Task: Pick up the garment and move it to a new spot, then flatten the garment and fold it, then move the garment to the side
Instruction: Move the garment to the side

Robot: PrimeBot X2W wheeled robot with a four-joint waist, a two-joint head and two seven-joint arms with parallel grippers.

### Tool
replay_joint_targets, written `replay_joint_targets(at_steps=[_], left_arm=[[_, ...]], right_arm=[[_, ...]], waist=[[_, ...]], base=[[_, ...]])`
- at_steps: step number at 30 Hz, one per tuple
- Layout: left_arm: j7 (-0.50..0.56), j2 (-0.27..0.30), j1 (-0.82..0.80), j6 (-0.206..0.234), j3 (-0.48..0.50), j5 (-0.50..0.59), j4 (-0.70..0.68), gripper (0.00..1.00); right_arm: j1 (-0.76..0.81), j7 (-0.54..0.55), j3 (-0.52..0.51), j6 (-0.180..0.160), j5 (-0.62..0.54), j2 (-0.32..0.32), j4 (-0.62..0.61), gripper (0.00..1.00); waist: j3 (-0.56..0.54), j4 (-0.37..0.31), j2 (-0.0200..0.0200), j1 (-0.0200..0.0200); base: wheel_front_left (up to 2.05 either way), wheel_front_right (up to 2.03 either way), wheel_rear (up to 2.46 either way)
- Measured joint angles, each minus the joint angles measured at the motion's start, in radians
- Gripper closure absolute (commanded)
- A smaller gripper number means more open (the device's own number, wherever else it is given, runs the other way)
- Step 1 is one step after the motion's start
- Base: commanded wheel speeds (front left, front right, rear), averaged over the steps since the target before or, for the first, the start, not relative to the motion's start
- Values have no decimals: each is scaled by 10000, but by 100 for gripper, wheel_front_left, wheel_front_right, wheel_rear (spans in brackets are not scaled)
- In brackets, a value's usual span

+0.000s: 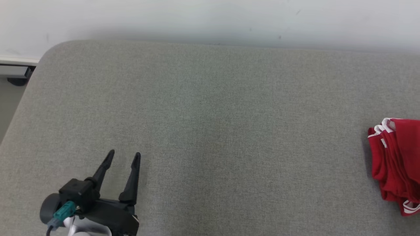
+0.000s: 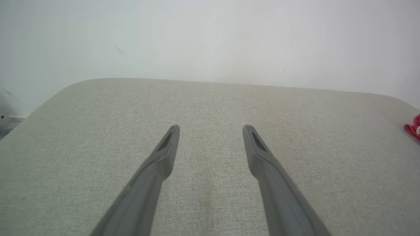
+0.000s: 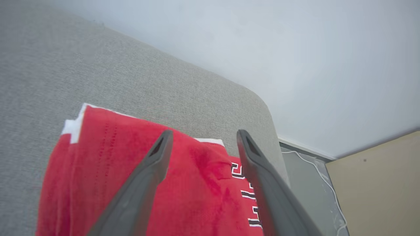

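Observation:
The garment (image 1: 398, 160) is red with white trim, folded into a small stack at the right edge of the grey table (image 1: 210, 131); a sliver of the garment (image 2: 414, 128) also reaches the far right of the left wrist view. From the right wrist camera the garment (image 3: 108, 183) lies flat, with white-and-black lettering near the table's corner. My right gripper (image 3: 202, 135) hovers over it, open, nothing between its fingers. My left gripper (image 1: 125, 155) is open at the lower left of the table, far from the cloth; its fingers (image 2: 167, 147) stand wide apart over bare fabric.
A pale wall (image 1: 210, 19) runs behind the table. The rounded far right table corner (image 3: 259, 108) drops to a grey floor with a white cable (image 3: 323, 177). A low rail (image 1: 14, 68) sits beyond the left corner.

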Motion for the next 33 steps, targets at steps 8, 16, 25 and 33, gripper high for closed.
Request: replay_joint_targets(at_steps=[8, 16, 25, 33], left_arm=[[-382, 140, 130, -25, 293, -65, 119, 0], [-489, -54, 570, 192, 888, -311, 364, 0], [-663, -213, 1063, 182, 1170, -773, 401, 0], [-744, -96, 1400, 353, 1478, -556, 512, 0]], right_arm=[[712, -1699, -128, -249, 460, 1402, -1072, 0], [1489, -2790, -73, -443, 775, 2635, -1833, 0], [2205, -3473, -25, -522, 886, 3488, -2125, 0], [2552, -3743, 410, -520, 1181, 4186, -2337, 0]], waist=[[-452, -144, 0, -2], [-1044, -460, 0, -2], [-1704, -642, -1, -2], [-2032, -846, -1, -2]], base=[[0, 0, 0], [0, 0, 0], [0, 0, 0], [0, 0, 0]])
